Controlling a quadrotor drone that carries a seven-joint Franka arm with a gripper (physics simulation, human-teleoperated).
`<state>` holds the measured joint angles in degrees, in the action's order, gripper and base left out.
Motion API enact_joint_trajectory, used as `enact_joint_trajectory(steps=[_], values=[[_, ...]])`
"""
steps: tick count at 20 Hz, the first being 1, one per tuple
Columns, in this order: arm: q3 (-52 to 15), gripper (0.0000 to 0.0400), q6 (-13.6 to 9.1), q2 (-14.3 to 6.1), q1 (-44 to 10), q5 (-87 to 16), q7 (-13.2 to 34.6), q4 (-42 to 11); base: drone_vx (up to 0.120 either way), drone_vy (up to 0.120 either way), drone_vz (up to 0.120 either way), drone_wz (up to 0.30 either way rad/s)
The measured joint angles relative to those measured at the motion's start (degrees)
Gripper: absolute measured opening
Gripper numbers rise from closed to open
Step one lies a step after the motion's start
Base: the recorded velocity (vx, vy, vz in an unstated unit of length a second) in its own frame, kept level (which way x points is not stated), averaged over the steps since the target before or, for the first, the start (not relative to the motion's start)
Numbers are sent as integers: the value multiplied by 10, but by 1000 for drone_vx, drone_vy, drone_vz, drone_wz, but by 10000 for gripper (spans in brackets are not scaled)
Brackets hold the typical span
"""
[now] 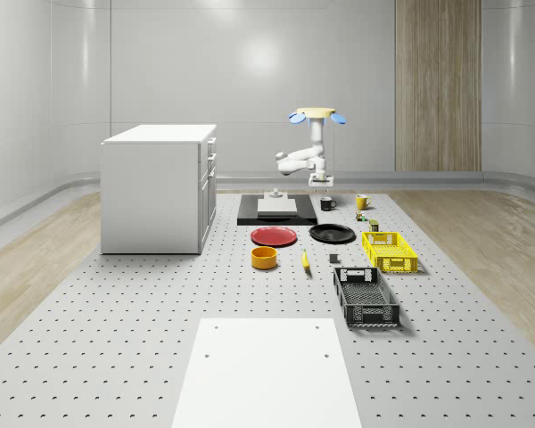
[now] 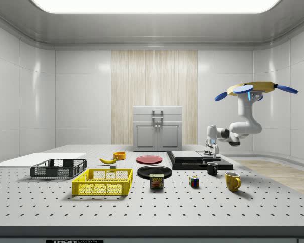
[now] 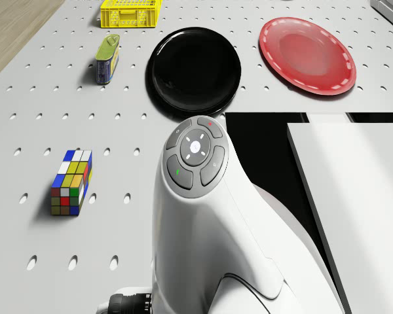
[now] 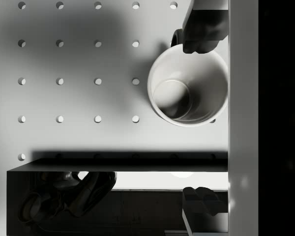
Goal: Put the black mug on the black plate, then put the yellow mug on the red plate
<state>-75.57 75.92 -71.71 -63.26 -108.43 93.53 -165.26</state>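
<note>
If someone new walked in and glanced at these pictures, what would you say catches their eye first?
First, the yellow-bodied quadrotor drone hovering above the far end of the perforated table, its white arm bent down so the gripper hangs just above the black mug. Next, the glossy round black plate and round red plate lying side by side mid-table, and the bright yellow mug standing nearby.

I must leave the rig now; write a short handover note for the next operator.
Drone hovers beside the black slab. Hand hangs open just above the black mug, nothing gripped; the wrist view looks straight down into the mug.
Black mug stands on the table, apart from the black plate. Yellow mug stands on the table, far from the red plate.
Done: nothing placed. Left: both mugs.
</note>
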Motion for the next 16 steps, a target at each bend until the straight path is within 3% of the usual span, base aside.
enact_joint_trajectory(steps=[5, 9, 16], values=[[-3, 400, 11, -12, -3, 6, 3, 1, 16, 0, -8, 0], [-5, 400, 20, -21, -6, 10, 6, 1, 0, 0, -100, 0], [31, 400, 51, -42, -6, -20, 3, 8, 0, 0, 0, 0]])
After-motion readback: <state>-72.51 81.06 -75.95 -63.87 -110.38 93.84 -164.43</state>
